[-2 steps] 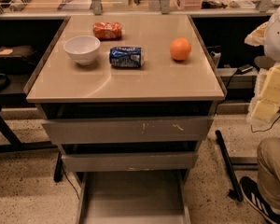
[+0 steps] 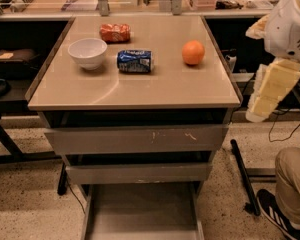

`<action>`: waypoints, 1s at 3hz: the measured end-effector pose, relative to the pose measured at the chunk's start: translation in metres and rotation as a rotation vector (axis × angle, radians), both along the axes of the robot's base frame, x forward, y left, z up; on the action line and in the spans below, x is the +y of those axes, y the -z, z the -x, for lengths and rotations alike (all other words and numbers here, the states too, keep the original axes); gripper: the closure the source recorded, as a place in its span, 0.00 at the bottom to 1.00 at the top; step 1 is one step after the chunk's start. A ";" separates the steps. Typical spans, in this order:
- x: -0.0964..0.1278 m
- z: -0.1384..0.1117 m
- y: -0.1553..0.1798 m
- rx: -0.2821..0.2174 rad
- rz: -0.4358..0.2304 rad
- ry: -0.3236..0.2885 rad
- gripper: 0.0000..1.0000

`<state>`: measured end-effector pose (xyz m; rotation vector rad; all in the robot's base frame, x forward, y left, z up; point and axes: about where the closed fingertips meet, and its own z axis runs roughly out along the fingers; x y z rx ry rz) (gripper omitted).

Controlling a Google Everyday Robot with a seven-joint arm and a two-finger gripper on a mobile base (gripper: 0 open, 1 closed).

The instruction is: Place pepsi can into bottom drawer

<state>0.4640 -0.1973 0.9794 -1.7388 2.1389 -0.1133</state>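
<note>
The pepsi can (image 2: 135,61) lies on its side in the middle of the tan table top (image 2: 140,91), between a white bowl and an orange. The bottom drawer (image 2: 140,211) is pulled out at the foot of the cabinet, and its flat grey floor is bare. My gripper (image 2: 271,90) hangs at the right edge of the view under the white arm housing (image 2: 290,24). It is off the table's right side, well away from the can, and holds nothing that I can see.
A white bowl (image 2: 88,52) is left of the can, an orange-red soda can (image 2: 115,32) behind it and an orange (image 2: 193,52) to its right. Two shallower grey drawers (image 2: 137,140) sit above the open one. A person's leg and shoe (image 2: 290,184) are at the lower right.
The arm and gripper at the right have shifted slightly up and to the left. The can, bowl, orange and drawers have not moved.
</note>
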 end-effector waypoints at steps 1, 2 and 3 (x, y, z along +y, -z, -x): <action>0.018 -0.031 -0.002 -0.064 -0.069 -0.064 0.00; 0.030 -0.059 0.000 -0.117 -0.157 -0.118 0.00; 0.047 -0.089 0.008 -0.152 -0.225 -0.167 0.00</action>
